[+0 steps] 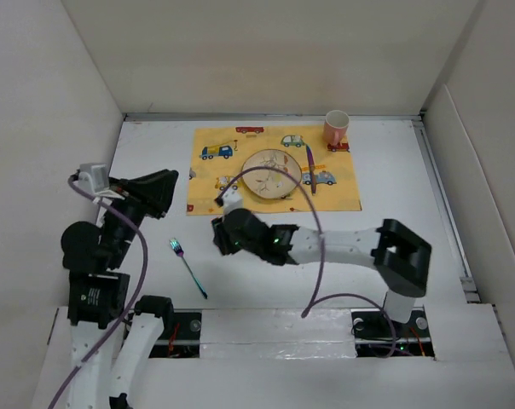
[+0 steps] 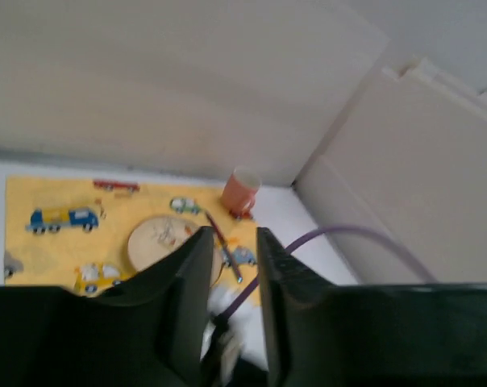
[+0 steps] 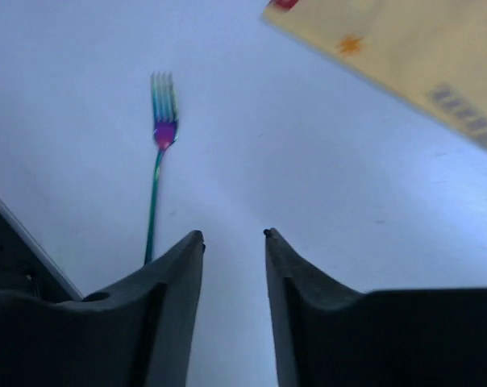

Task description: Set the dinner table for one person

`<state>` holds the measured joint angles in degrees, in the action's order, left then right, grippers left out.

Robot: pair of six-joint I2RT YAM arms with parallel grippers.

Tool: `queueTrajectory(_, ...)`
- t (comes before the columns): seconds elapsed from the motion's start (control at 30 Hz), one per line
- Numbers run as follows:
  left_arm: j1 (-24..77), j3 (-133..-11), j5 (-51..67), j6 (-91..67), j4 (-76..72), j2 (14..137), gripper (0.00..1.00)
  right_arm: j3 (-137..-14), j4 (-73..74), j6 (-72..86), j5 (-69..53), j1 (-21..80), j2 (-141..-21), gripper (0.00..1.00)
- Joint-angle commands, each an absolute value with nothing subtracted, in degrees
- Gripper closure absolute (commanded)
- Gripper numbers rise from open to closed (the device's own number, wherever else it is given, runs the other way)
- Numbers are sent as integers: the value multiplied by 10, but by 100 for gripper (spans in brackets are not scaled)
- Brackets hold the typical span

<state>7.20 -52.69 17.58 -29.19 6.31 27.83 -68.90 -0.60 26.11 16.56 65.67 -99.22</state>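
Observation:
The white dinner table (image 1: 394, 183) carries a yellow car-print placemat (image 1: 343, 194) at the back. A round patterned plate (image 1: 272, 173) lies on the mat, with a purple utensil (image 1: 310, 167) to its right and a pink cup (image 1: 336, 128) at the mat's far right corner. An iridescent fork (image 1: 188, 267) lies on bare table, front left. My right gripper (image 3: 233, 234) is open and empty, low over the table, with the fork (image 3: 156, 185) ahead and left of it. My left gripper (image 2: 231, 234) hovers left of the mat, its jaws narrowly open around nothing, facing the plate (image 2: 163, 242) and cup (image 2: 240, 191).
Off-white panels (image 1: 257, 51) wall the table on three sides. A purple cable (image 1: 317, 247) loops over the right arm. The right arm (image 1: 343, 245) stretches across the near middle of the table. A metal rail (image 1: 449, 213) runs along the right edge.

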Motion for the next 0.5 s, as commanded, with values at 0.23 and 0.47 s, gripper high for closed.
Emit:
queueTrajectory(0.23,75,-664,156,-295,45,236,64,-901,54,264,220,768,-1206,51)
queueTrajectory(0.47,75,-661,157,-291,47,226,63,-1000,109,260,228,780,-1308,53)
